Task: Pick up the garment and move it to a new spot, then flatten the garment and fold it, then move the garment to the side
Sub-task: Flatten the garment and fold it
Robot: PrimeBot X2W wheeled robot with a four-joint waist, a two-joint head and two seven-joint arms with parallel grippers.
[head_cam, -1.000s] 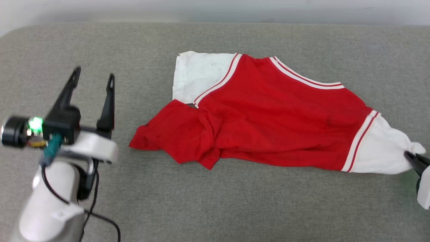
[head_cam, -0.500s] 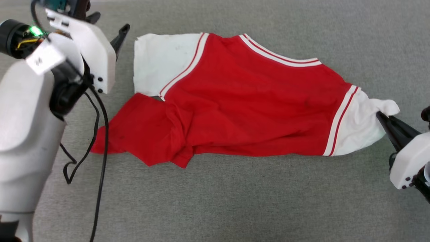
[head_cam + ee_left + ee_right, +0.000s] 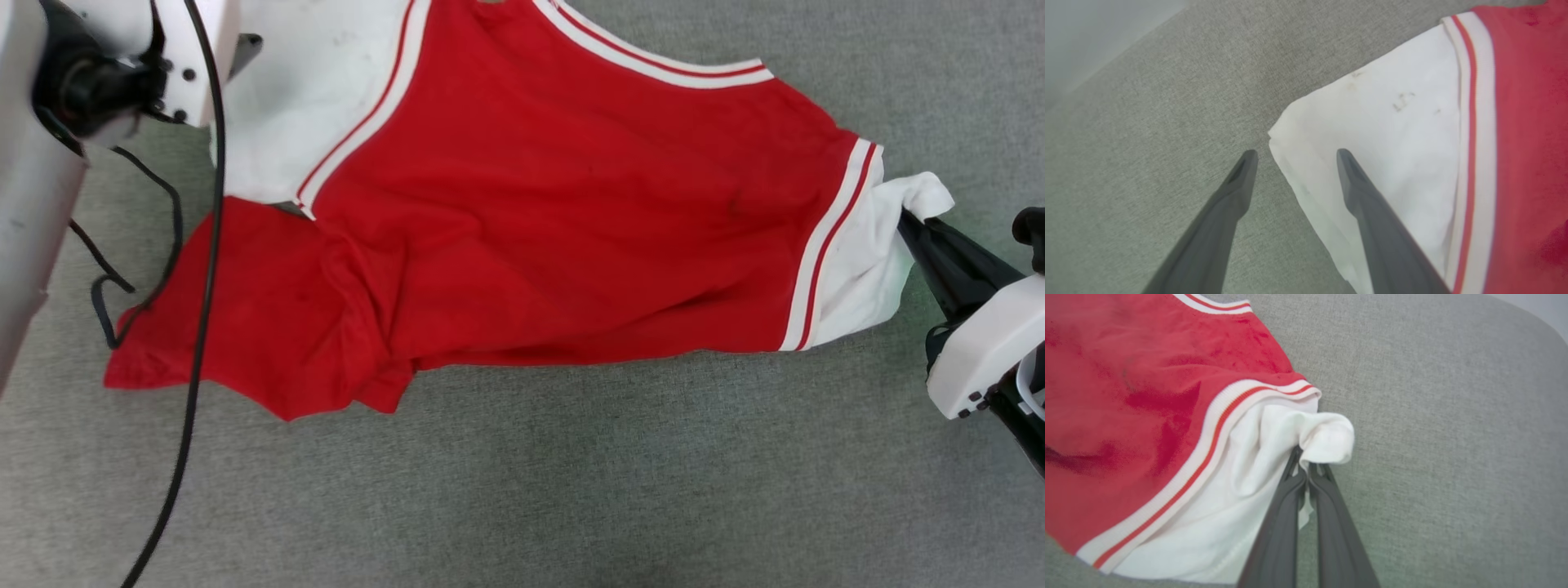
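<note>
While the right end effector (image 3: 1305, 463) clamps 1 shirt sleeve (image 3: 1274, 457), the left end effector (image 3: 1294, 153) gapes over the other, likely for stretching.

Red garment (image 3: 531, 229), white striped-trim sleeves

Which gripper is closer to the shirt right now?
The right gripper, pinching the shirt's white sleeve. The left gripper is open, straddling the other sleeve's corner.
</note>
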